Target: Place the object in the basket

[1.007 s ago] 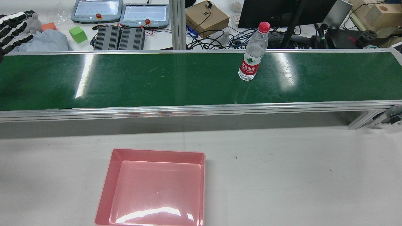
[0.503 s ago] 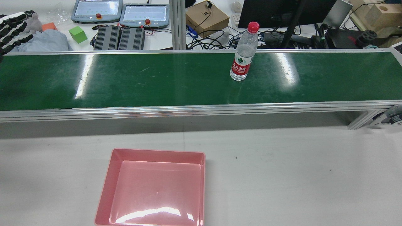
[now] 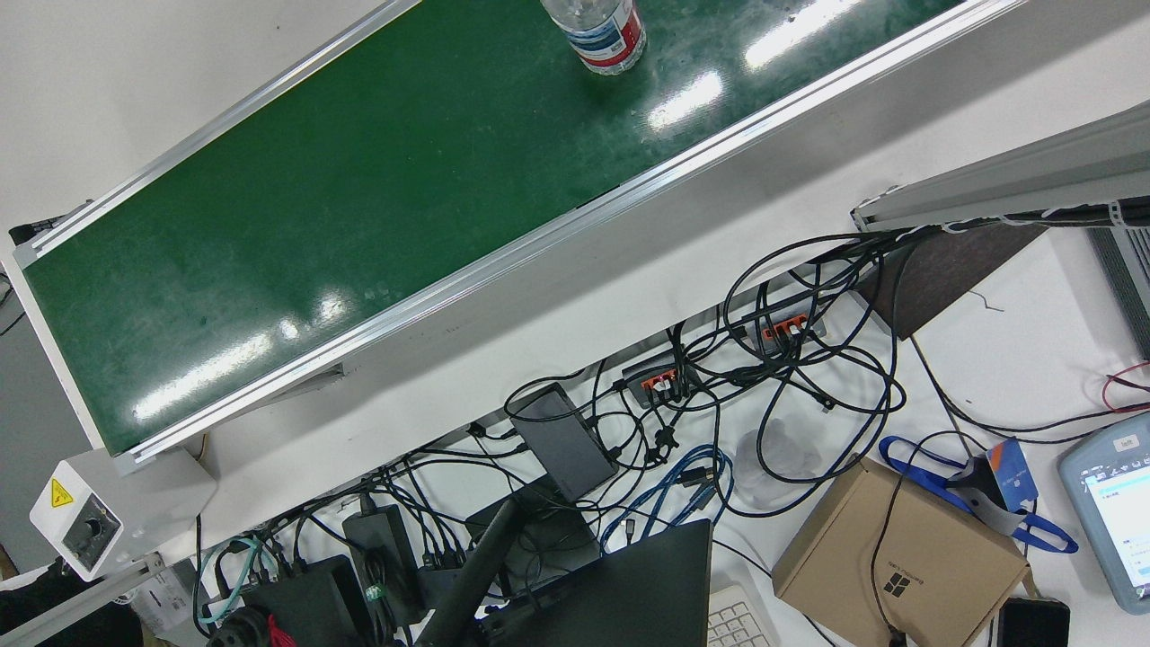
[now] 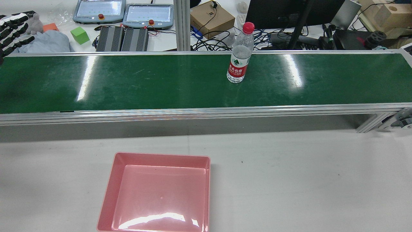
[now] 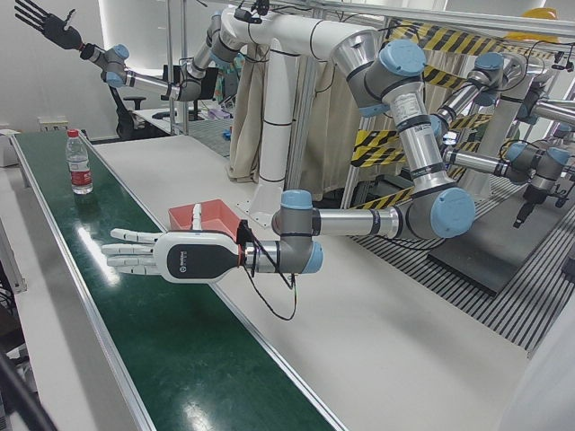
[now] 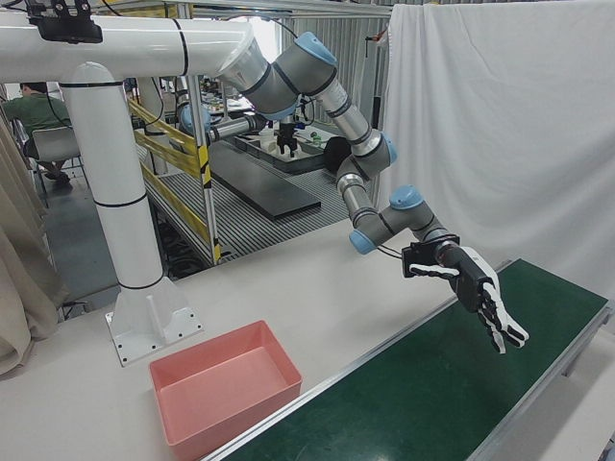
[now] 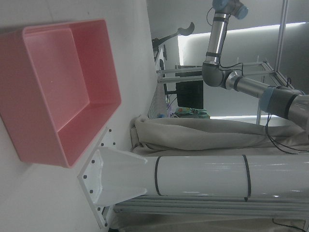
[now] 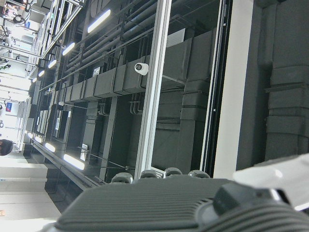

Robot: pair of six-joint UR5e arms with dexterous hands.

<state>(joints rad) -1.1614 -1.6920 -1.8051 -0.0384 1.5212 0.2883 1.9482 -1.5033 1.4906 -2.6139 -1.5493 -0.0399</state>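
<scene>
A clear water bottle (image 4: pixel 238 53) with a red cap and red label stands upright on the green conveyor belt (image 4: pixel 128 83). It also shows in the front view (image 3: pixel 604 31) and far off in the left-front view (image 5: pixel 79 163). The pink basket (image 4: pixel 157 193) sits empty on the white table, and shows in the left hand view (image 7: pixel 58 87). My left hand (image 5: pixel 162 256) is open and empty, fingers spread flat above the belt beside the basket (image 5: pixel 208 215), far from the bottle. It shows at the rear view's left edge (image 4: pixel 13 32). My right hand (image 5: pixel 40 20) is open and raised high.
The belt's aluminium rails (image 4: pixel 206 111) run along both sides. Beyond the belt are control pendants (image 4: pixel 148 14), a green cube (image 4: pixel 79 34), a cardboard box (image 4: pixel 210 17), cables and a monitor. The white arm pedestal (image 6: pixel 144 307) stands behind the basket (image 6: pixel 226 384).
The bottle has travelled left along the belt, toward my left hand. My left hand has stayed in place.
</scene>
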